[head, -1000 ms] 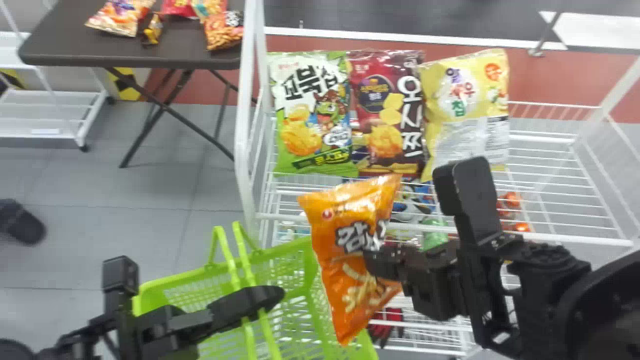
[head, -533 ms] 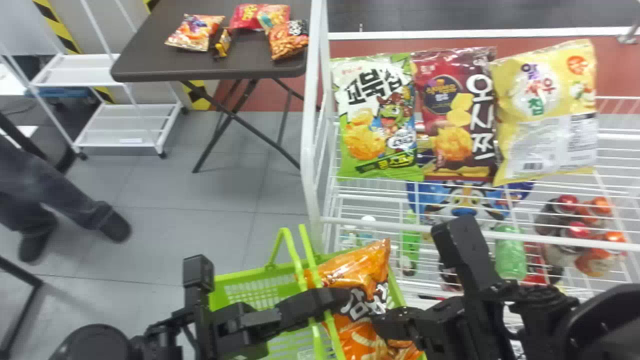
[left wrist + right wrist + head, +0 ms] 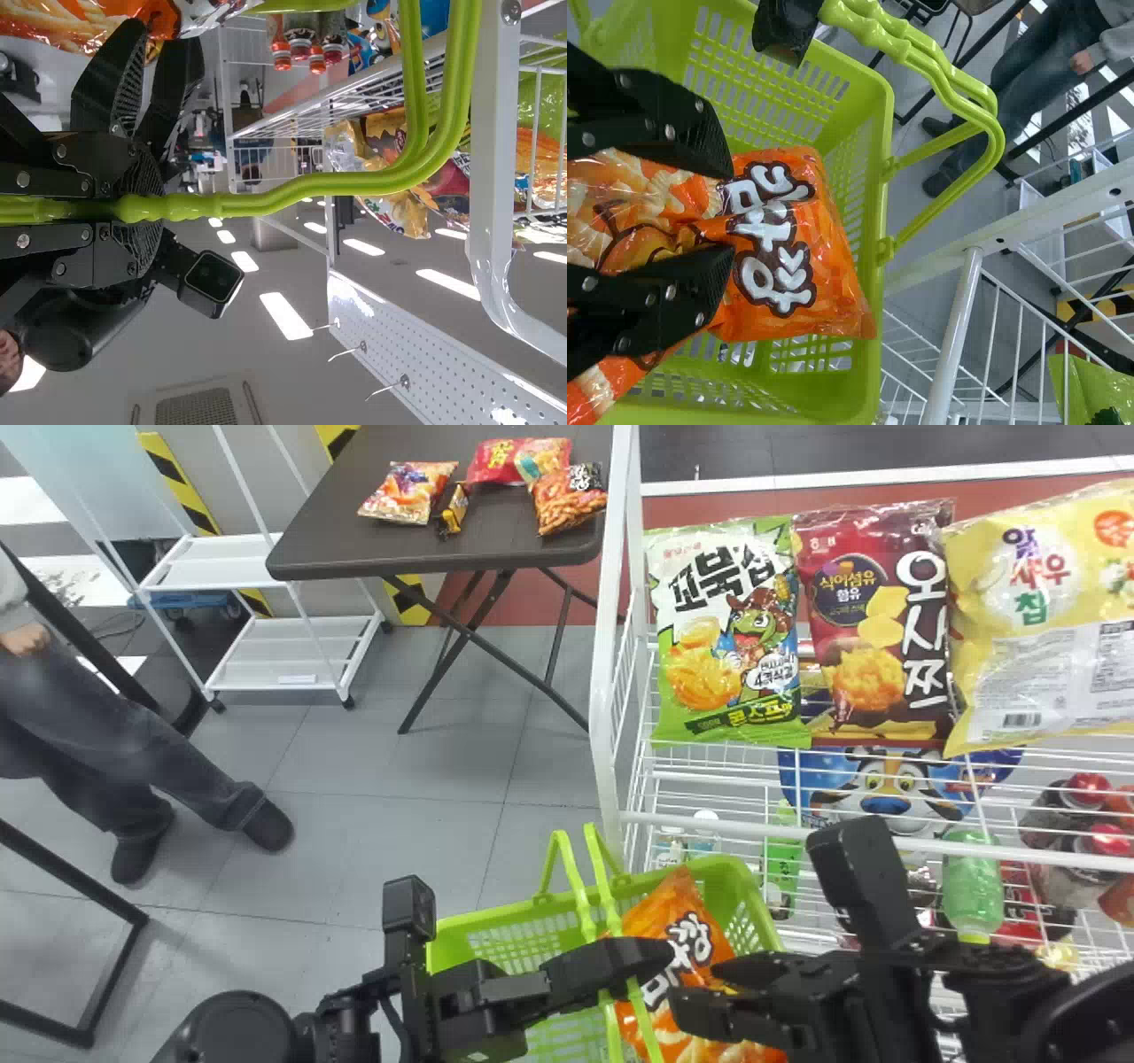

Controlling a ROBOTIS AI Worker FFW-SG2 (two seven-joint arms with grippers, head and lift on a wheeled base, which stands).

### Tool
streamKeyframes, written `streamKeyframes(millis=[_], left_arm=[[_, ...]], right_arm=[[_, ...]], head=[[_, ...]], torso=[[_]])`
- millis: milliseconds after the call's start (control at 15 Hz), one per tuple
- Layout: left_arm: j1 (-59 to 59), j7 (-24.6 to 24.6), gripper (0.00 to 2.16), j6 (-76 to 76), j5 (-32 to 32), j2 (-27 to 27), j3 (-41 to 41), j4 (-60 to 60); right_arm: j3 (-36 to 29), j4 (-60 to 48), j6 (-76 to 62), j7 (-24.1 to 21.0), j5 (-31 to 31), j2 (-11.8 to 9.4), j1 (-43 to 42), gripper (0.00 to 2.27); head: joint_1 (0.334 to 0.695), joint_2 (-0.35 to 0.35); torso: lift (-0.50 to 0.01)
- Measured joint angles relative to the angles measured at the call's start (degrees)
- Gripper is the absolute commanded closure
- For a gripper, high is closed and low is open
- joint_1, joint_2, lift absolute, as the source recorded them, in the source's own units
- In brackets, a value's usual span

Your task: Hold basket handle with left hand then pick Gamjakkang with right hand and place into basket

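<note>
1. Head view: Gamjakkang is down in the basket, long axis running from the far wall back toward me, far end a bit left. R end effector comes in from the R, across that axis, right at the pack; it's the nearer arm for this. L end effector is pinching the handle, which crosses over the pack's L side, so L is blocked. Rack rail just beyond, w/ chip bags above; desk well off, far L.
2. L wrist view: my L fingers are pressed together round the handle. R fingers spread behind, orange pack close by.
3. R wrist view: R fingers spread, one each side of the pack's middle, so prob. released. Next, I'd guess: back out up & R, w/o snagging the film or bumping L.
</note>
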Motion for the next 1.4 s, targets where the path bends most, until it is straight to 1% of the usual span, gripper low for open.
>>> streamKeyframes(millis=[133, 400, 467, 533, 600, 733, 800, 867, 1000, 1200, 1400], left_arm=[[0.00, 0.00, 2.15, 0.00, 0.01, 0.05, 0.08, 0.00], [0.23, -0.21, 2.15, 0.00, 0.06, 0.03, 0.12, 0.17], [0.35, -0.28, 2.15, 0.00, 0.11, 0.02, 0.20, 0.21], [0.55, -0.50, 2.15, 0.00, 0.22, -0.01, 0.37, 0.24], [0.74, -0.66, 2.15, 0.00, 0.35, -0.02, 0.53, 0.27], [0.86, -0.71, 2.15, -0.08, 0.44, -0.08, 0.63, 0.46], [0.88, -0.71, 2.15, -0.12, 0.45, -0.14, 0.63, 0.60], [0.88, -0.71, 2.15, -0.16, 0.45, -0.17, 0.64, 0.72], [0.88, -0.70, 2.15, -0.18, 0.45, -0.20, 0.64, 0.81], [0.88, -0.49, 2.15, -0.34, 0.45, -0.31, 0.64, 0.95], [0.71, -0.09, 2.15, -0.51, 0.45, -0.45, 0.64, 0.97]], right_arm=[[-2.03, -1.67, -6.03, 0.08, 0.74, -0.17, 1.71, 0.07], [-7.98, -3.07, -24.54, -0.28, 2.22, -0.15, 5.40, 0.08], [-9.61, -3.09, -27.34, -0.31, 2.18, -0.09, 6.22, 0.08], [-11.55, -3.14, -29.51, -0.30, 2.09, -0.02, 7.09, 0.07], [-13.61, -3.28, -32.85, -0.20, 2.06, 0.05, 8.31, 0.05], [-17.22, -3.16, -43.25, -0.14, 2.31, 0.25, 11.17, 0.05], [-18.77, -2.60, -47.56, -0.17, 2.58, 0.55, 12.30, 0.05], [-20.52, -1.49, -52.21, -0.15, 2.86, 1.17, 13.42, 0.05], [-23.19, 1.44, -59.26, -0.08, 3.11, 2.21, 14.95, 0.05], [-25.04, 5.60, -66.31, 0.14, 3.15, 3.46, 16.72, 0.05], [-24.96, 8.08, -69.27, 0.39, 3.16, 4.42, 17.57, 0.05]], head=[[0.695, 0.173], [0.695, 0.100], [0.695, 0.079], [0.695, 0.038], [0.695, 0.019], [0.695, -0.030], [0.695, -0.055], [0.695, -0.100], [0.695, -0.137], [0.695, -0.183], [0.695, -0.190]], torso=[[-0.017], [-0.017], [-0.017], [-0.017], [-0.017], [-0.017], [-0.017], [-0.017], [-0.017], [-0.017], [-0.017]])
